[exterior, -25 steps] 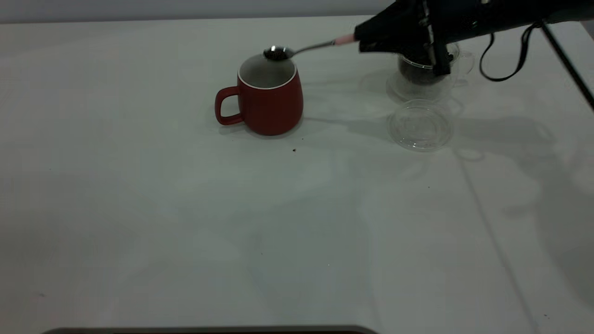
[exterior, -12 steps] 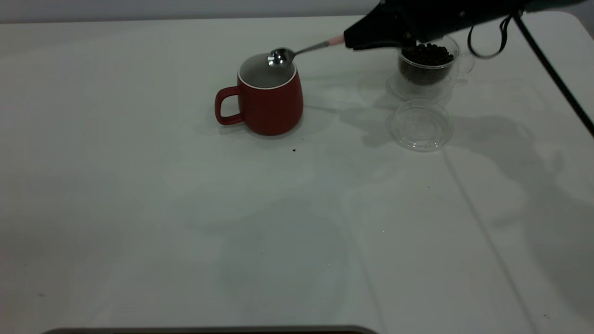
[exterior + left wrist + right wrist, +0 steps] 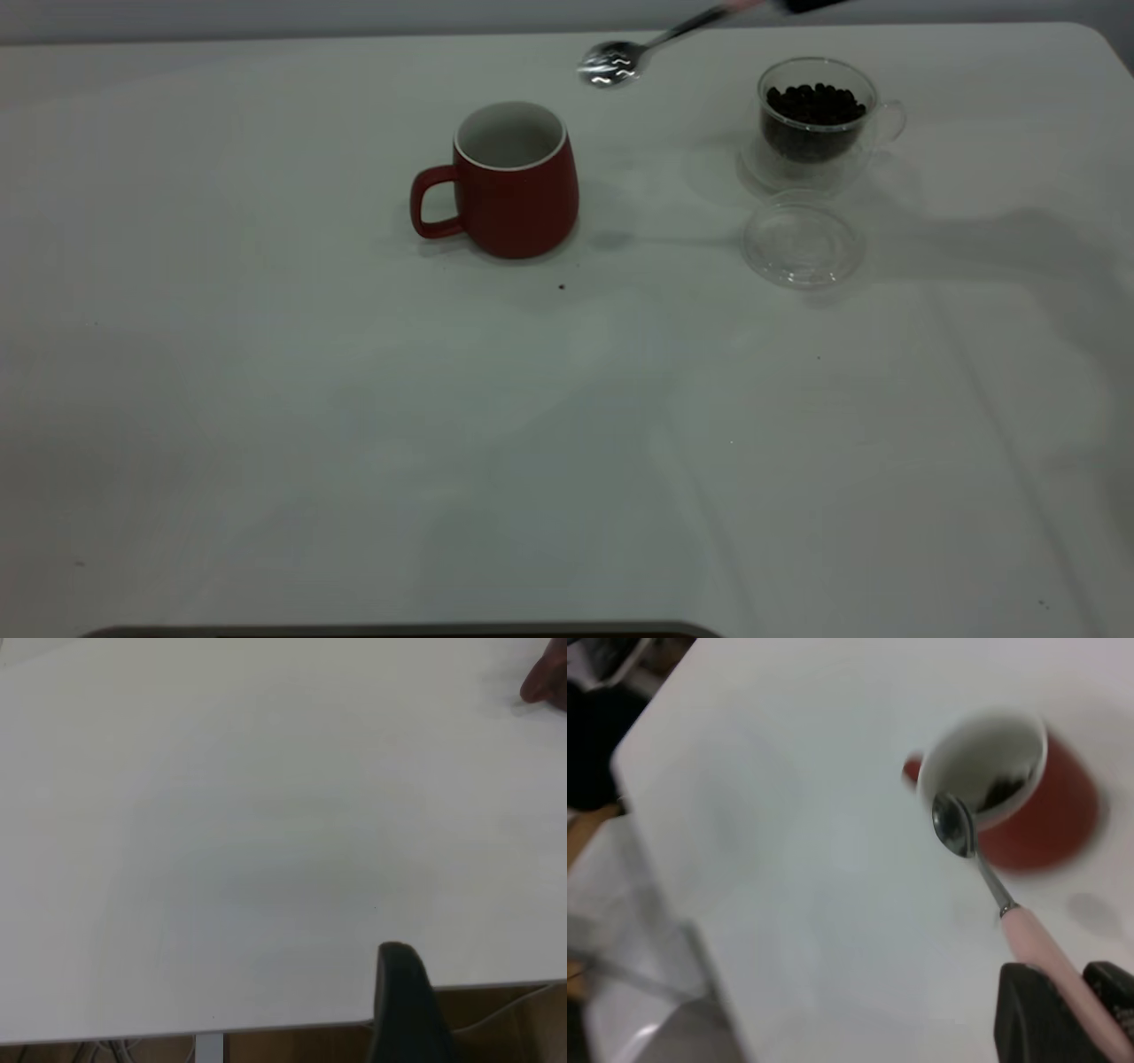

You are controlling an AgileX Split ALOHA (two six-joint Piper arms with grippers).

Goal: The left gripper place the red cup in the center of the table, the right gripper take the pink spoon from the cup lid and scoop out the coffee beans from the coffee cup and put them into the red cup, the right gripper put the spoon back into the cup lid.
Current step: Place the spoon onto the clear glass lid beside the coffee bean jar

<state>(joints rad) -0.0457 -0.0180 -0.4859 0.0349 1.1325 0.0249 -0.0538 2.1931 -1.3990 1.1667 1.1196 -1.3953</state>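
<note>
The right hand (image 3: 1067,1010) clamps the pink spoon (image 3: 983,866) by its handle, its empty bowl raised above the desk (image 3: 354,399) between the red cup (image 3: 514,182) and the coffee cup (image 3: 819,124). The cup lid (image 3: 802,244) lies just before the coffee cup.

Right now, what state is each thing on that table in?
red cup: upright, some coffee beans inside
coffee cup: upright, lid off, full of beans
cup lid: flat on the table, empty
pink spoon: empty, held in the air by the right gripper
</note>
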